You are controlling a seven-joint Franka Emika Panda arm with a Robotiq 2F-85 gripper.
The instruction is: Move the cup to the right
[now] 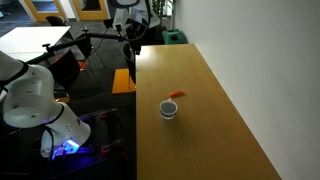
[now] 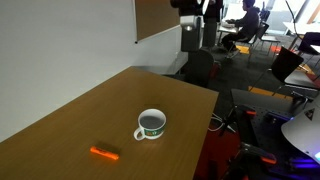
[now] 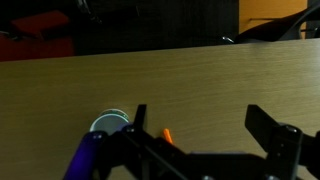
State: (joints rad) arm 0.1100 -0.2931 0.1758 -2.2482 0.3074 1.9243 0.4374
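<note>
The cup (image 1: 169, 109) is small, round and white with a dark interior. It stands upright on the wooden table (image 1: 215, 110), near the table's edge, and also shows in an exterior view (image 2: 150, 124). In the wrist view the cup (image 3: 108, 124) is at the lower left, partly hidden by the gripper body. My gripper (image 3: 205, 125) is open and empty, its two dark fingers spread wide above bare wood. It is apart from the cup. The gripper itself shows in both exterior views.
A small orange object (image 1: 176, 95) lies on the table beside the cup; it also shows in the other views (image 2: 104, 154) (image 3: 167, 134). The white robot arm (image 1: 28, 95) stands off the table. Office chairs and desks (image 2: 200, 65) fill the room beyond.
</note>
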